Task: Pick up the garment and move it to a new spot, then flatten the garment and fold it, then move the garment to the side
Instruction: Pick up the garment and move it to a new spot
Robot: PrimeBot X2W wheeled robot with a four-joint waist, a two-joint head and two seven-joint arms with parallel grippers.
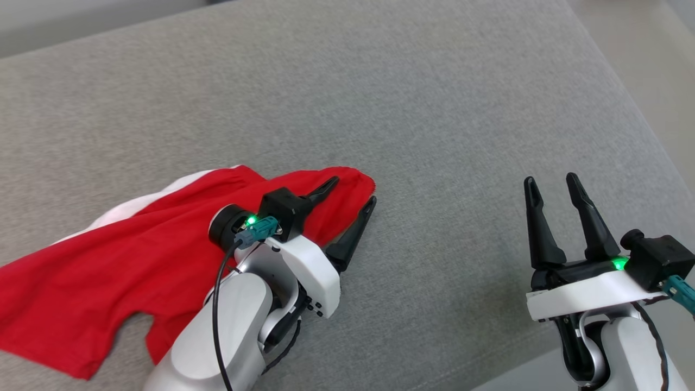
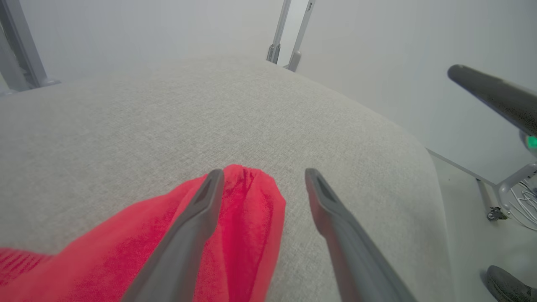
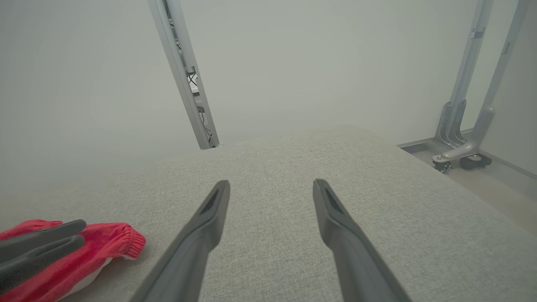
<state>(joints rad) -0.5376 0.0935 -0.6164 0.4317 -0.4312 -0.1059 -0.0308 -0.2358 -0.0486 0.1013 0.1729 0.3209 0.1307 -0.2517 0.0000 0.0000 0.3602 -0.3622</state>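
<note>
Place: a lab-like test room
Signs: grey metal frame posts on castors (image 3: 452, 121); bare pale walls (image 3: 314, 63); loose white cables (image 2: 518, 201)

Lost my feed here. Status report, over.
Left gripper open, jaws straddling edge of red garment. Right gripper open, off to the side above grey cushion. Garment lies rumpled, unfolded. Nothing in the way.

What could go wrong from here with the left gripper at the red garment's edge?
The left gripper has open jaws straddling only the tip of the garment, one side over bare cushion; closing may catch a thin edge that slips out. The right gripper is open and apart, so a one-corner lift would likely leave the cloth bunched.
</note>
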